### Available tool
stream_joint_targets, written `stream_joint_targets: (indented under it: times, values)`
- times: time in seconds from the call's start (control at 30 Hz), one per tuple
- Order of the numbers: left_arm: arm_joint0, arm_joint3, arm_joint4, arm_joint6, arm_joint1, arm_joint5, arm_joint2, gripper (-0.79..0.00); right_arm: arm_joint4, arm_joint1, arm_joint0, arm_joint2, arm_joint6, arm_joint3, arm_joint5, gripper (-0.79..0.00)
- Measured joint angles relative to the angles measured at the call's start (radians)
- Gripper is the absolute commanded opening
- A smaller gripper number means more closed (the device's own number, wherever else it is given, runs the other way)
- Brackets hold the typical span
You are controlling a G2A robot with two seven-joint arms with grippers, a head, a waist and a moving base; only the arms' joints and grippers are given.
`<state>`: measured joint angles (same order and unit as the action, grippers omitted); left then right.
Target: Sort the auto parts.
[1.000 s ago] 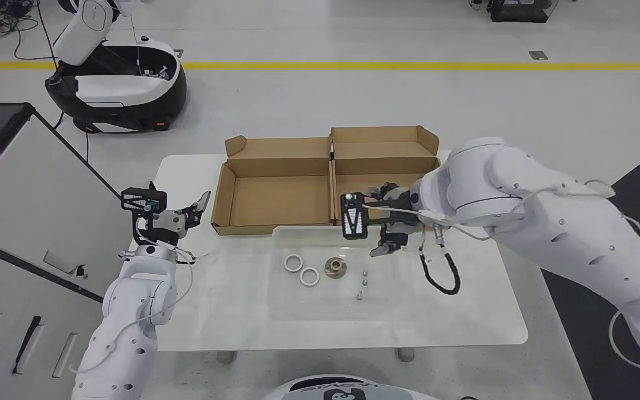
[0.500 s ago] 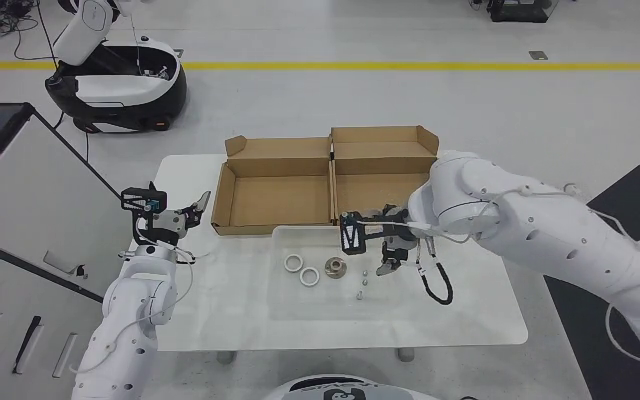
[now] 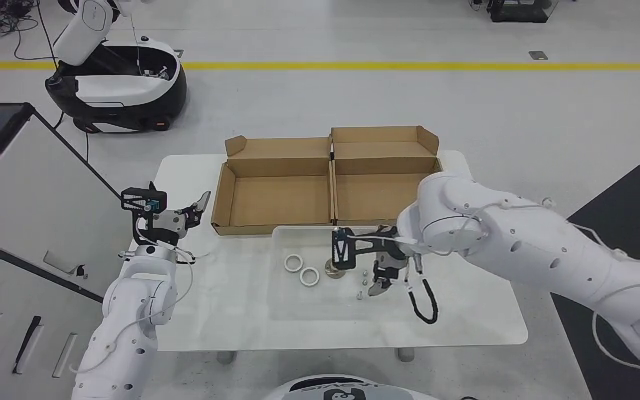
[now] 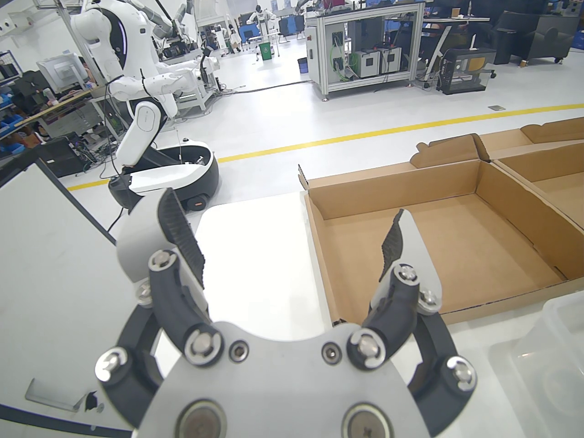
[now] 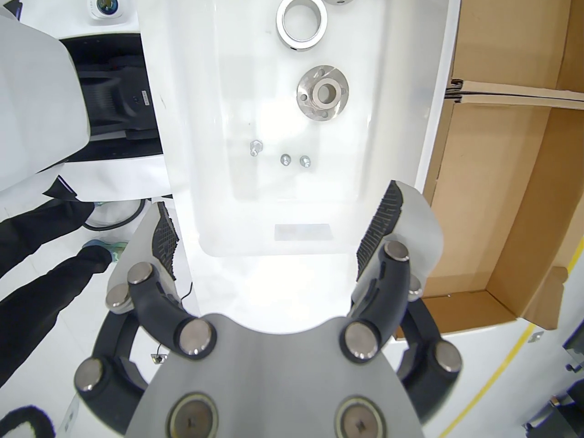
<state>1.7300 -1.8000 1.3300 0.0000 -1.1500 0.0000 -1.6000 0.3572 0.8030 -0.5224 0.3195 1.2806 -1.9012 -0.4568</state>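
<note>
A clear plastic tray (image 3: 290, 300) on the white table holds two metal rings (image 3: 293, 264) (image 3: 310, 276), a flanged hub (image 3: 333, 267) and small bolts (image 3: 365, 281). My right gripper (image 3: 383, 277) hangs over the tray's right part, just right of the bolts, open and holding nothing. In the right wrist view the rings (image 5: 301, 19), the hub (image 5: 323, 93) and three bolts (image 5: 285, 159) lie beyond the open right gripper (image 5: 277, 202). My left gripper (image 3: 192, 210) is over the table's left part, open and empty, and the left wrist view also shows the left gripper (image 4: 283, 205) open.
Two open cardboard boxes stand side by side behind the tray, the left box (image 3: 272, 195) and the right box (image 3: 380, 185), both with nothing inside. The left box (image 4: 456, 248) lies just right of my left gripper. A white board leans at the table's left.
My right arm has come forward and down from the right box's front edge to over the tray beside the bolts, still open. The left arm has not moved.
</note>
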Motion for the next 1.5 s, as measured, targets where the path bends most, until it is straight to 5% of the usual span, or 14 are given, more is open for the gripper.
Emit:
stream_joint_targets:
  times: [0.53, 0.8, 1.5]
  values:
    - [0.000, 0.000, 0.000, 0.000, 0.000, 0.000, 0.000, 0.000, 0.030, 0.012, -0.064, 0.006, -0.014, 0.022, 0.034, -0.083]
    - [0.000, 0.000, 0.000, 0.000, 0.000, 0.000, 0.000, 0.000, 0.047, 0.018, -0.090, 0.015, -0.023, 0.031, 0.055, -0.422]
    - [0.000, 0.000, 0.000, 0.000, 0.000, 0.000, 0.000, 0.000, 0.115, 0.032, -0.172, 0.017, -0.035, 0.062, 0.067, -0.403]
